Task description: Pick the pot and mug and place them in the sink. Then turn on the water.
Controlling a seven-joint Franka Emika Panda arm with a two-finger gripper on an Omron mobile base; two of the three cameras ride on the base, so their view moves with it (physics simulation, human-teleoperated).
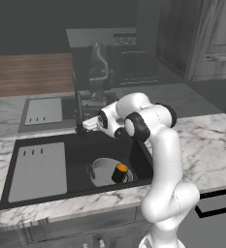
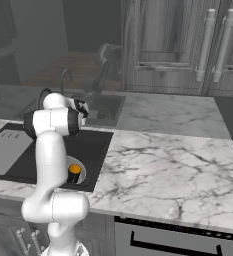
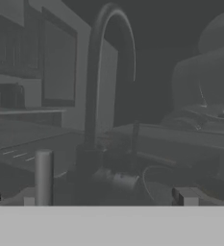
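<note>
Op: Nearest me sat the pot [image 1: 106, 170], down in the sink [image 1: 80, 150] by its right wall, the mug [image 1: 119, 173] standing inside it. I judged both placements done.

Obs: And the gripper [image 1: 88, 124]?

Op: Fingers [image 3: 43, 177] spread wide, holding nothing, facing the faucet [image 3: 96, 91] base. I read that as lining up on its handle. No water ran.

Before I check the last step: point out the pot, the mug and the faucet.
pot [image 1: 101, 169]: left base view, pale inner wall.
mug [image 1: 120, 172]: left base view, black side under the orange top.
faucet [image 3: 95, 86]: hand view, upright neck.
</note>
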